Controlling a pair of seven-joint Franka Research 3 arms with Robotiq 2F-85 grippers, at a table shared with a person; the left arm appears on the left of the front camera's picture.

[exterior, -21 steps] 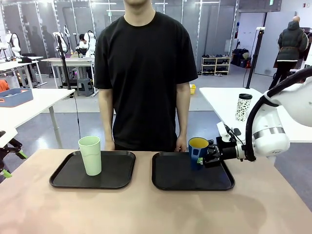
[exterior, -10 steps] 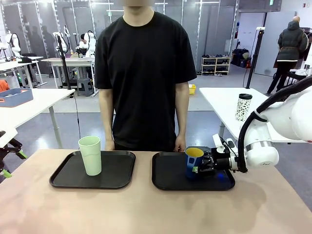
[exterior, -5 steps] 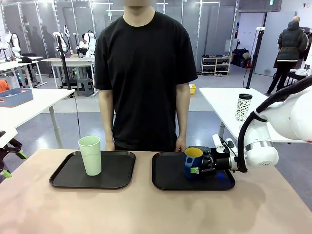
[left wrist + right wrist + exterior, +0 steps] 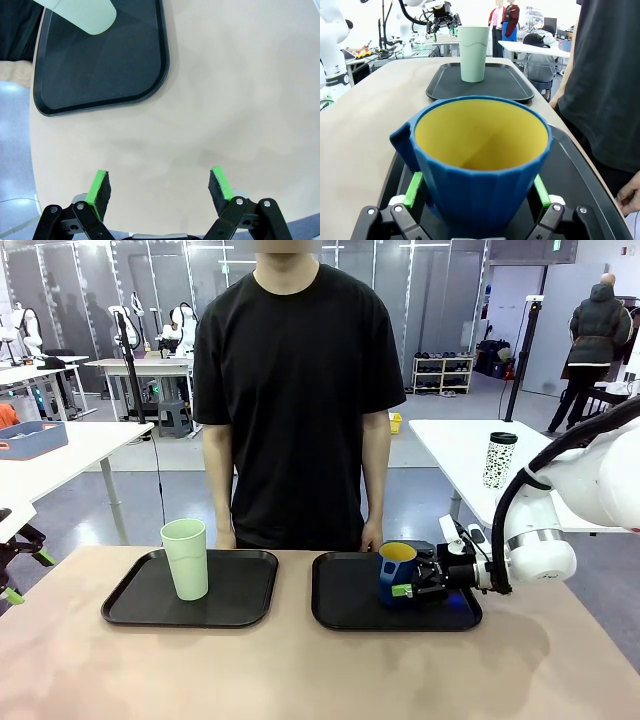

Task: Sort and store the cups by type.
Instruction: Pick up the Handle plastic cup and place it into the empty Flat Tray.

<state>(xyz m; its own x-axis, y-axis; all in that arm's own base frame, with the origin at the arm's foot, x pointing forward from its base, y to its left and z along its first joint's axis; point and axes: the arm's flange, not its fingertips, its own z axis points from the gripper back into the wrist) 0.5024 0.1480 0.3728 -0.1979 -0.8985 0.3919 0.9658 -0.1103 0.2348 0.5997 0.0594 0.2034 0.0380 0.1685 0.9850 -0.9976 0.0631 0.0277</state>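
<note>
The dark blue mug with a yellow inside stands on the right black tray. My right gripper reaches in from the right, open, with the mug between its green pads. Seen from the right wrist, the mug sits between the fingers of the right gripper, handle to the picture's left. The pale green tumbler stands upright on the left black tray; it also appears far off as the tumbler. My left gripper hangs open over bare table near the left tray.
A person in a black shirt stands at the far edge, one hand close behind the right tray. A white speckled cup with a dark lid stands on a side table at the right. Bare table lies in front of both trays.
The mug has been lowered onto the right tray. The right jaws have widened off its sides, and the right wrist has edged a little to the right.
</note>
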